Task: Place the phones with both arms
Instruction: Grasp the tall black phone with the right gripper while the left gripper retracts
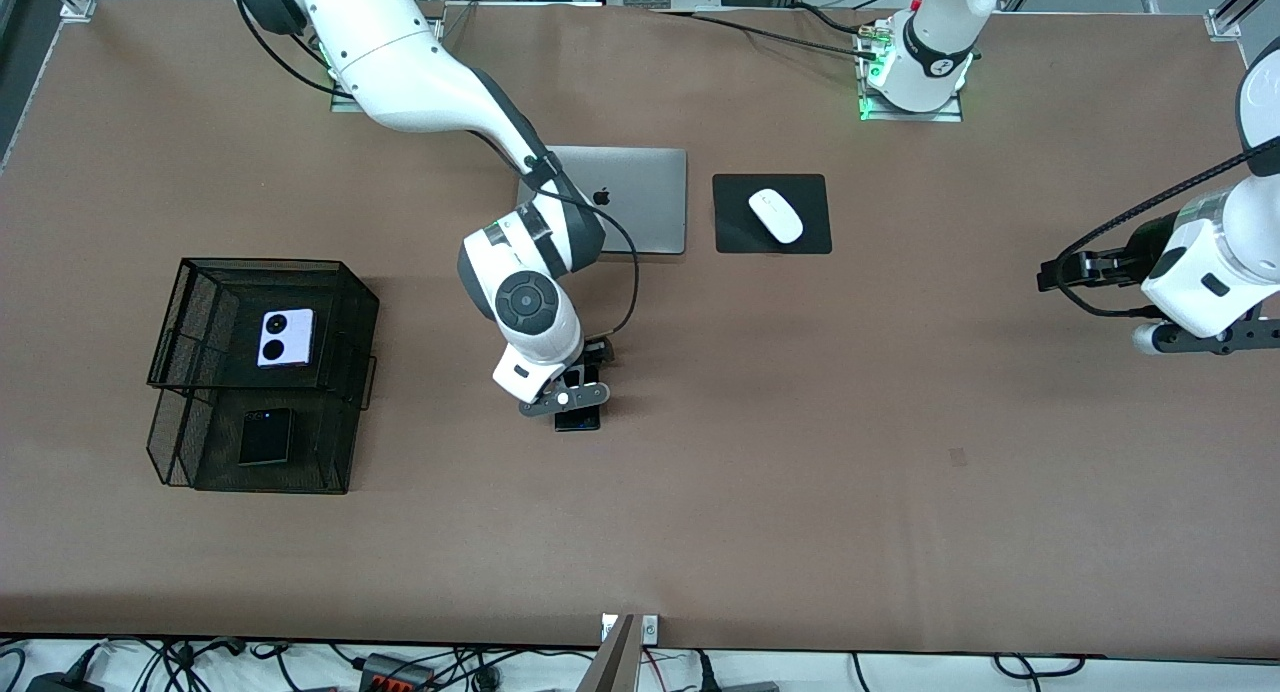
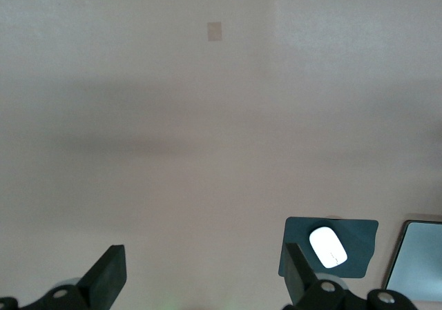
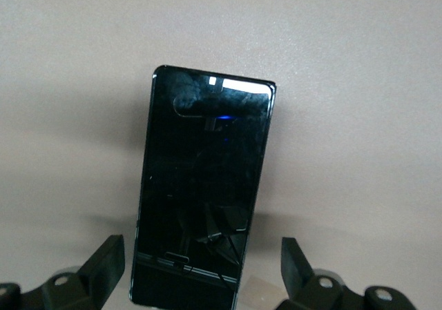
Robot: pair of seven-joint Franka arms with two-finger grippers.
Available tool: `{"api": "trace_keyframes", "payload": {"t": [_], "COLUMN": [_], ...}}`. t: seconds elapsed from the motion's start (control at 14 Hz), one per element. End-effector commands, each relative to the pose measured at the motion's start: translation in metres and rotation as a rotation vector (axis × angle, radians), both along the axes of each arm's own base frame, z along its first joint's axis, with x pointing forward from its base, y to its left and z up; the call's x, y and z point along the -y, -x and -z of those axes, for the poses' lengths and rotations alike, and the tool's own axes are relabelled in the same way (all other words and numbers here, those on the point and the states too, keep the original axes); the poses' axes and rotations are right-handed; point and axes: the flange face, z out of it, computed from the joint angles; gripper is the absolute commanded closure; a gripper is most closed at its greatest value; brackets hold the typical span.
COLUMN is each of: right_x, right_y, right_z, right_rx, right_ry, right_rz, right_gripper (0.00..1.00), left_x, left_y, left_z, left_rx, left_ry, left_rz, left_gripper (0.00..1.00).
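Front view: right pincer (image 1: 572, 402) hangs low at counter (image 1: 800, 492) centre, directly over the slab phone (image 1: 578, 419), whose near end shows just below it. Right wrist view confirms fingers (image 3: 103, 265) spread wide, straddling the slab (image 3: 200, 192) with clearance on both sides; nothing is pinched. Lilac phone (image 1: 286, 338) lies in the upper mesh tray (image 1: 355, 292), black square phone (image 1: 265, 436) in the lower tray (image 1: 330, 472) at its 6 o'clock, both toward the right arm's end. Left pincer (image 1: 1060, 270) waits, spread and empty, above bare counter at the left arm's end. Laptop sits at 12 o'clock from the slab, mouse at about half past 1.

Risk, by judgement: the slab lies flat and glossy, so closing too high could make the fingers slip off its edges, and an off-centre grip could let it pivot and drop.
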Motion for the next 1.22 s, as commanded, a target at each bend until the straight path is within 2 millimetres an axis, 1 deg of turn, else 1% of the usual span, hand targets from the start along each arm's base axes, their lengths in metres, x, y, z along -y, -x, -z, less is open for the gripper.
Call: {"api": "trace_keyframes", "payload": {"t": [0.0, 0.22, 0.29, 0.36, 0.57, 0.72, 0.79, 1.0, 1.15], "right_x": [-0.003, -0.003, -0.003, -0.002, -0.001, -0.001, -0.002, -0.001, -0.001], "right_y": [-0.001, 0.001, 0.001, 0.001, -0.001, 0.0, 0.001, 0.002, 0.002], "right_z": [0.009, 0.014, 0.018, 0.019, 0.018, 0.02, 0.022, 0.028, 0.03], "right_rx": [0.017, 0.01, 0.006, 0.005, -0.029, -0.036, -0.037, -0.043, -0.044], "right_ry": [-0.016, -0.014, -0.01, -0.012, -0.062, -0.066, -0.065, -0.058, -0.057], "right_rz": [0.04, 0.089, 0.099, 0.112, 0.175, 0.185, 0.185, 0.182, 0.191], "right_gripper": [0.0, 0.0, 0.0, 0.0, 0.0, 0.0, 0.0, 0.0, 0.0], "left_x": [0.007, 0.009, 0.018, 0.02, 0.018, 0.016, 0.02, 0.023, 0.031], "left_y": [0.0, 0.002, 0.002, 0.001, 0.0, 0.001, 0.002, 0.004, 0.005], "left_z": [-0.004, -0.005, -0.004, -0.003, -0.005, -0.005, -0.004, -0.005, -0.005], "left_rx": [-0.002, -0.007, -0.009, -0.008, 0.002, 0.002, -0.005, -0.015, -0.015], "left_ry": [-0.023, -0.023, -0.031, -0.032, -0.033, -0.058, -0.062, -0.06, -0.058], "left_rz": [-0.002, -0.007, 0.009, 0.012, 0.024, 0.032, 0.043, 0.07, 0.079], "left_gripper": [0.0, 0.0, 0.0, 0.0, 0.0, 0.0, 0.0, 0.0, 0.0]}}
